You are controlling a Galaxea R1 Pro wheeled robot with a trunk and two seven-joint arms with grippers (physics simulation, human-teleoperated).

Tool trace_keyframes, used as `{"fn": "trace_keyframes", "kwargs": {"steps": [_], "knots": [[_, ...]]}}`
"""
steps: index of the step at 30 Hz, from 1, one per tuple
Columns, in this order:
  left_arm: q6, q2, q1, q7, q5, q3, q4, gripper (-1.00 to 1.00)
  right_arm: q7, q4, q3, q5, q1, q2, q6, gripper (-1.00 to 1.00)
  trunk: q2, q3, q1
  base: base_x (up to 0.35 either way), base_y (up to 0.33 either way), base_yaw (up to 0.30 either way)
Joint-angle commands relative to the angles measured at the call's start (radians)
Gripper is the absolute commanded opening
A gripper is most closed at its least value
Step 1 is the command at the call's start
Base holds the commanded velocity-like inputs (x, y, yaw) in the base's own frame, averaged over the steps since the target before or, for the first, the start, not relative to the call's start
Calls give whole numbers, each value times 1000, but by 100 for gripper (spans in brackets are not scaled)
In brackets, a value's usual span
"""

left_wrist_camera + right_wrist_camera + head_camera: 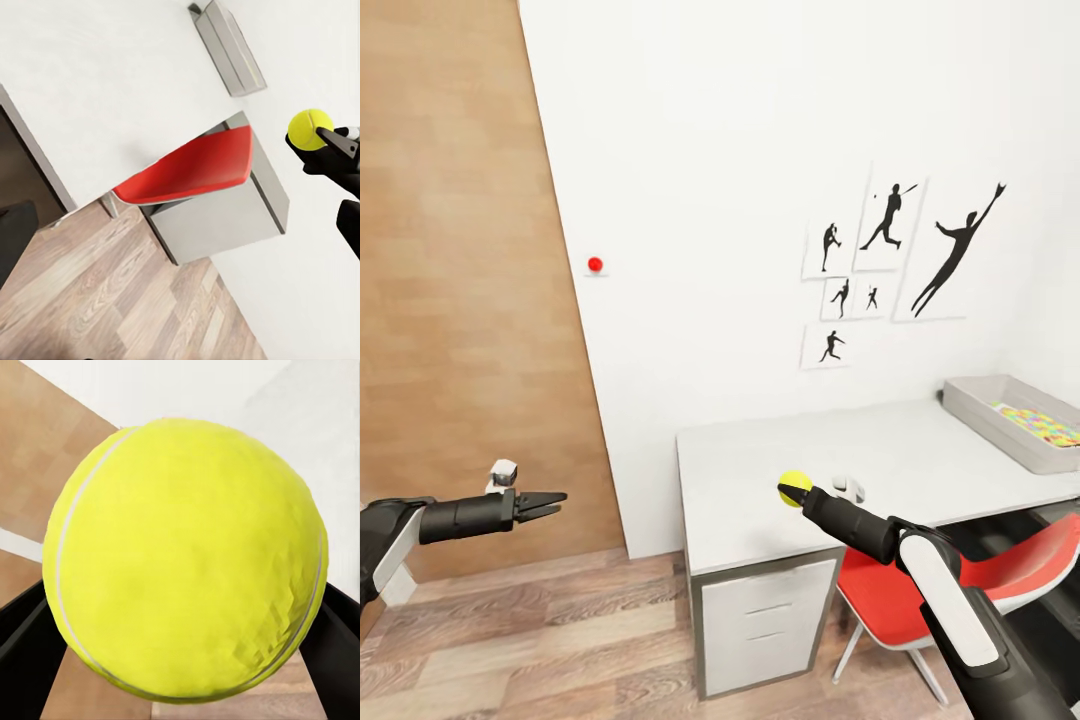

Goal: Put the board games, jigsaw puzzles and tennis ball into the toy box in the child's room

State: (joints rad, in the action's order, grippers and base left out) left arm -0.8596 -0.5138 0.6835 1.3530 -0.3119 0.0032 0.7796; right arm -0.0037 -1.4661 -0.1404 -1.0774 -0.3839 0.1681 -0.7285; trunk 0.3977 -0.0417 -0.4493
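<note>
Head camera looks down over the table; both wrist cameras share the tennis ball, right closest.

toy box on table far right | chair under table

Both arms are showing matte black cylindrical forearm links joined to glossy white upper shells. The left gripper, off beyond the desk's end, is tapering into slim black fingers, with a small white-grey block sitting on its wrist. The right gripper is showing black fingers.
</note>
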Motion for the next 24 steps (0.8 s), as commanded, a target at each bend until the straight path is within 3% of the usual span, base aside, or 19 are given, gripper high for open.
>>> {"fn": "trace_keyframes", "kwargs": {"steps": [1, 13, 24], "knots": [[-10, 0, 1, 2, -3, 0, 0, 100, 0, 0, -1, -1, -1, 1, -2, -100, 2, -2, -1, -1, 0, -59], [-10, 0, 1, 2, -1, -2, 0, 100, -1, -3, -2, -1, -1, -1, -2, -100, 2, -2, -1, 0, 0, -18], [-9, 0, 1, 2, -1, -2, 0, 100, 4, -1, -1, -1, -1, -1, -3, -100, 2, -14, -1, 0, 0, -162]]}}
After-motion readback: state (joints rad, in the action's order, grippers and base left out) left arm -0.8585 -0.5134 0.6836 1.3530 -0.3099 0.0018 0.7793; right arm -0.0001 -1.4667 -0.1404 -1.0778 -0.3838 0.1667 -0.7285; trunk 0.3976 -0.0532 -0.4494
